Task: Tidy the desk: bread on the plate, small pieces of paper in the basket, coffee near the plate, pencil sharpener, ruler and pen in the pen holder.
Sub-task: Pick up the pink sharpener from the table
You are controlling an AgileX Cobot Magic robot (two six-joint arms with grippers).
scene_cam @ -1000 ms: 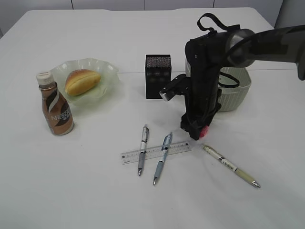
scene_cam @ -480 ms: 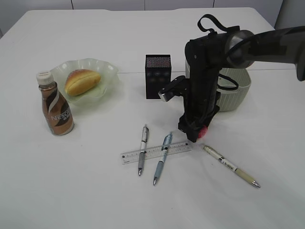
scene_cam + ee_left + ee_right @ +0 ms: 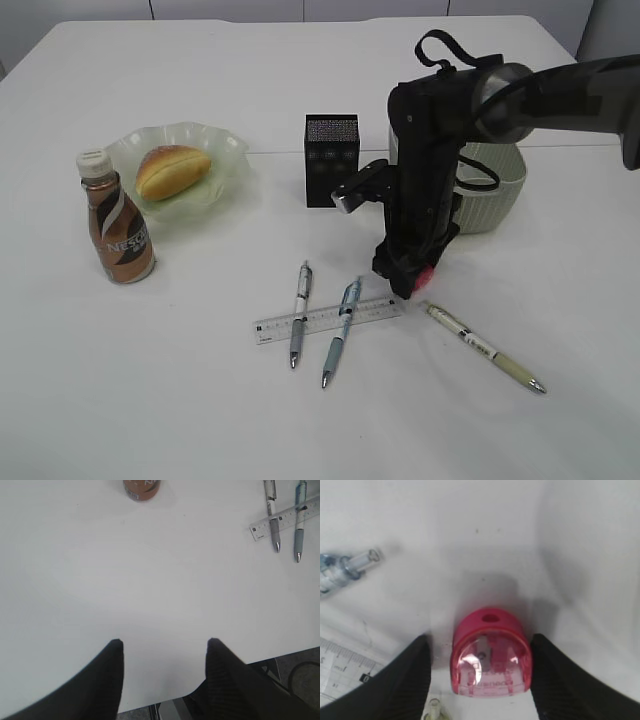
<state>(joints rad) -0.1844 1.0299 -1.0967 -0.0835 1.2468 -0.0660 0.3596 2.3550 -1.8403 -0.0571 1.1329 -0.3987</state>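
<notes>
Between your right gripper's point(image 3: 480, 680) open jaws sits the pink pencil sharpener point(image 3: 491, 652), untouched on the desk point(image 3: 180, 400). Centre it, then close evenly. Your left gripper point(image 3: 165, 645) hangs open, empty.

The arm hides much of the basket point(image 3: 500, 190), seemingly perforated.

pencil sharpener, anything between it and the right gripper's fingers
Nothing visible. In the right wrist view the pink pencil sharpener sits between the right gripper's open fingers, with a bare gap on its left side only. The ruler and a pen tip lie off to the left.
</notes>
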